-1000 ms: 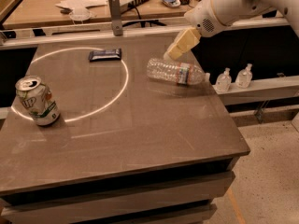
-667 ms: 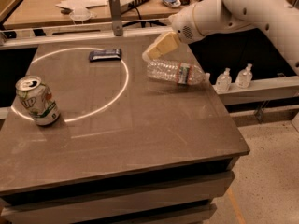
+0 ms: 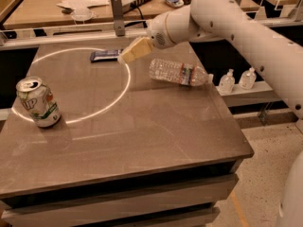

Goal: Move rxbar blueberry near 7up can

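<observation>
At 12 o'clock on the desk [image 3: 156,126] lies the bar [image 3: 105,56], ungrasped. Hand [image 3: 135,49] hovers at its 3 o'clock; grip state cannot be told. Approach step, judged. Next: descend, grasp, carry toward can [image 3: 38,102] at 8 o'clock.

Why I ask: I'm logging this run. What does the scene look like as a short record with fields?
table: brown top, pale ring of light on it
rxbar blueberry: lying flat at the far side
7up can: upright at the near left edge, apart from the bar
water bottle: on its side, far right
gripper: at the bar's right end, between bar and bottle; contact unclear
task state: bar not yet near the can
</observation>
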